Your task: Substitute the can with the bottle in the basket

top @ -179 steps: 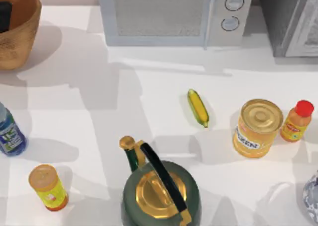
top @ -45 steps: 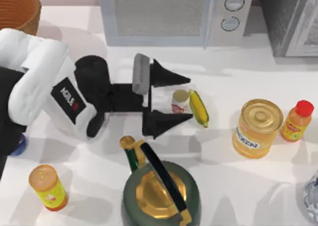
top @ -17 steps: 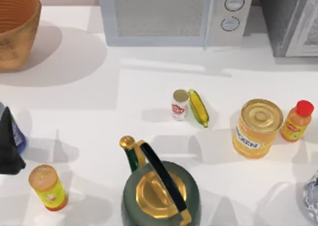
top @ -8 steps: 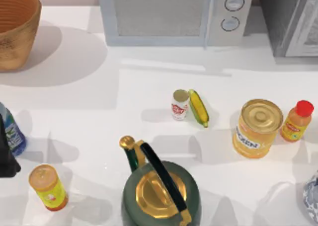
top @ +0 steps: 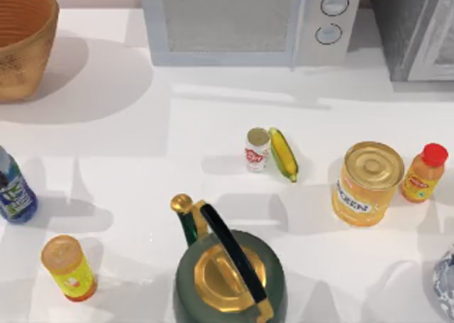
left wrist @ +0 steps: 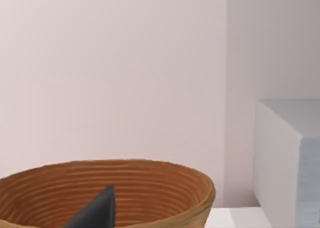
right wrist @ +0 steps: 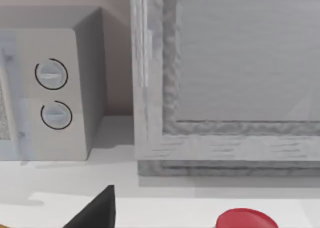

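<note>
While the can stands upright mid-table, it is seen touching or just beside a banana on its right. A green kettle with a gold lid sits at the near edge, below the can. To the right, a big yellow tin and a small orange bottle with a red cap stand side by side. A microwave is set along the back edge, with a grey cabinet at the back right.

The bottle is noted upright at the far left edge of the table, well apart from the can. A yellow-labelled cylinder stands near it, toward the near edge. The basket occupies the back left corner; its ribbed inside, as far as it is seen, holds nothing.

In the left wrist view, one dark fingertip is seen in front of the basket; the camera faces the back wall. In the right wrist view, one fingertip is seen above the table, with the red cap nearby and the microwave dials beyond. How far either gripper is open cannot be told; nothing is seen held.
</note>
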Controlling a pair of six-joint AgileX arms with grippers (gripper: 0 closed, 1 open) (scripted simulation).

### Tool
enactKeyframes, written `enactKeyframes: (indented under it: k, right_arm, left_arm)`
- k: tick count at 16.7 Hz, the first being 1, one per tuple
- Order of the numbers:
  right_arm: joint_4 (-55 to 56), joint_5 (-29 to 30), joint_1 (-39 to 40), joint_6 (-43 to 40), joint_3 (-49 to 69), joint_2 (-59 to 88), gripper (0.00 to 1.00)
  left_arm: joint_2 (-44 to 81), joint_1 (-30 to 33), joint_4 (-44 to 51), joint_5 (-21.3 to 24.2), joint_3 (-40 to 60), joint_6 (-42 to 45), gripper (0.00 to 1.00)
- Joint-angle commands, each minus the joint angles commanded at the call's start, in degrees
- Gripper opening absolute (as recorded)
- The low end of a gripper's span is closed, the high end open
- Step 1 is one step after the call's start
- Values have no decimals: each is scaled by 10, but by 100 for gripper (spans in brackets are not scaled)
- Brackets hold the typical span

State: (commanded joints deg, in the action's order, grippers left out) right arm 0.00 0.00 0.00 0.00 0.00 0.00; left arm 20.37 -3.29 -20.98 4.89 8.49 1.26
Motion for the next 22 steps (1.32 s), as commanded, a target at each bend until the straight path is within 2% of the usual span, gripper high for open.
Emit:
enactKeyframes:
  k: [5,9,14,22]
  right_arm:
    - [0,0,0,0,0,0,100]
    - [0,0,0,0,0,0,100]
    - [0,0,0,0,0,0,100]
    - [0,0,0,0,0,0,100]
  left_arm:
    - [258,-10,-177,33,0,18,100]
    - [383,-17,-225,44,-43,22,100]
    - [464,-42,-240,39,-88,26,100]
    - [476,-44,-248,38,-84,25,100]
